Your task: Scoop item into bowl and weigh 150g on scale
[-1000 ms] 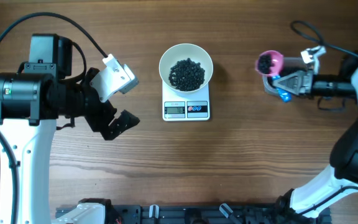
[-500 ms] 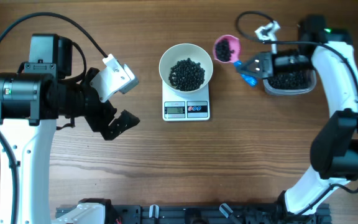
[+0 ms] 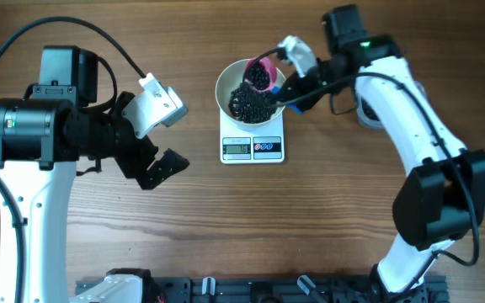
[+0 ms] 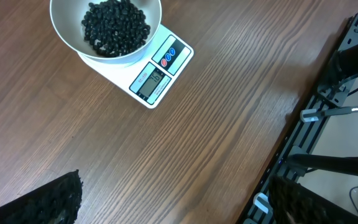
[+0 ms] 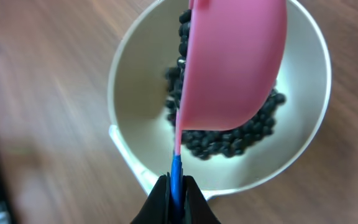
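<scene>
Right pincer [image 5: 176, 191] pinches pink scoop [image 5: 232, 62], tilted over bowl [image 5: 135, 87].

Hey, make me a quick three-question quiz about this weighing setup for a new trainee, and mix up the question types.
1. True or false: the white bowl sits on top of the scale.
2. Pick one. The pink scoop is:
A. gripped by its blue handle in the right pincer, tipped over the bowl
B. lying loose inside the bowl
C. standing on the scale's display
3. Fill the gap: the loose pieces heaped in the bowl are coloured ____.

Key: 1 true; 2 A; 3 black.
</scene>
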`<action>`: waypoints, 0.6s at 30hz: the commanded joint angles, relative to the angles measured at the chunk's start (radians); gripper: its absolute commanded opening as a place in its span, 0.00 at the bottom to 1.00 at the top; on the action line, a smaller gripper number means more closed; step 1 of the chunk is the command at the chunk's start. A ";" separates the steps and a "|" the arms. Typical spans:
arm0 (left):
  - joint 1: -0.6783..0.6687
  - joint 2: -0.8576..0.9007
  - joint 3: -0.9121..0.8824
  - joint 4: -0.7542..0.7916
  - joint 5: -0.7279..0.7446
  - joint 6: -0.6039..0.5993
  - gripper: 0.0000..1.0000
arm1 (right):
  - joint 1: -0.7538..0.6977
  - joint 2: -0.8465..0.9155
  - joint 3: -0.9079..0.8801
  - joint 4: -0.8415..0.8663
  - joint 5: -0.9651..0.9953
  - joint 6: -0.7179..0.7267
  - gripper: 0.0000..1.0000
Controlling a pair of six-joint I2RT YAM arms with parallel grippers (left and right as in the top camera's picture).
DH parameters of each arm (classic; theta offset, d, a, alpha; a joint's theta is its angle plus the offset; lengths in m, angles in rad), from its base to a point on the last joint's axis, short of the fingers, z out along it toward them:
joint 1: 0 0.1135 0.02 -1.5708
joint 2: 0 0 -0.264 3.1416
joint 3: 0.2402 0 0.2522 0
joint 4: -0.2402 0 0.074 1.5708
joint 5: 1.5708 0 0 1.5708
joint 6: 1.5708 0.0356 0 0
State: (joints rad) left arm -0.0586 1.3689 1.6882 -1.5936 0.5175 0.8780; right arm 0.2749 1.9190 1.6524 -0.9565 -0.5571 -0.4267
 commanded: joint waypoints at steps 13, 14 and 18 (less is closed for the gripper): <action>0.006 -0.009 0.011 -0.001 -0.003 0.012 1.00 | 0.138 0.012 0.021 0.060 0.488 -0.044 0.04; 0.006 -0.009 0.011 -0.001 -0.003 0.012 1.00 | 0.145 0.011 0.021 0.060 0.503 -0.045 0.04; 0.006 -0.009 0.011 -0.001 -0.003 0.012 1.00 | 0.169 -0.010 0.021 0.060 0.537 -0.043 0.04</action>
State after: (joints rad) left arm -0.0586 1.3689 1.6882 -1.5936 0.5175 0.8780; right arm 0.4217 1.9190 1.6524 -0.9005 -0.0948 -0.4553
